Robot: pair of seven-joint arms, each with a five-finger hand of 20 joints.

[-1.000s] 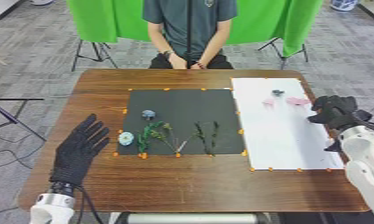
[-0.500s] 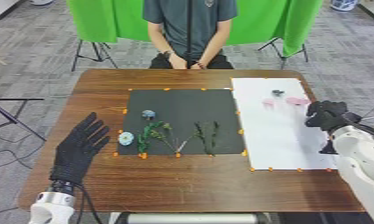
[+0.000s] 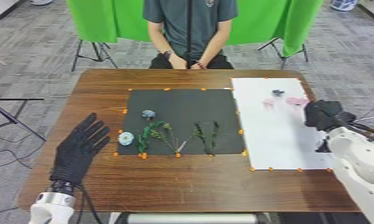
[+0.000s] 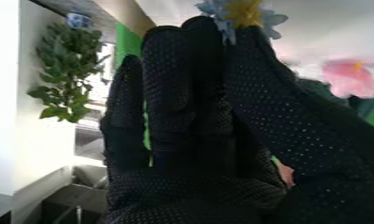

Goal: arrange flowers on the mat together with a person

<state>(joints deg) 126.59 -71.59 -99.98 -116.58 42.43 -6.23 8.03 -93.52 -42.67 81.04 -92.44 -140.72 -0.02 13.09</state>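
Right hand [image 3: 322, 115]: black fabric glove, dotted texture; fingers curled, at right edge of white mat [image 3: 277, 135]. White mat, smooth, rectangular: bears two pink flowers [image 3: 297, 101] and one small grey-blue flower [image 3: 278, 93], toward far end. Black mat [image 3: 179, 105], just beside: rounded blue flower [image 3: 148, 114], pale oval flower [image 3: 126, 138], thin green stems [image 3: 201, 136]. Orange bits [image 3: 143, 155] along mat edges. Left hand [image 3: 75, 150]: fingers straight, left side of brown wooden counter [image 3: 183, 185].

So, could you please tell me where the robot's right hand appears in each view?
Head view: the right hand is at the right edge of the white mat.
Right wrist view: the right hand is close up, in the foreground.
Shared landmark: the green cloth, in the background of both.
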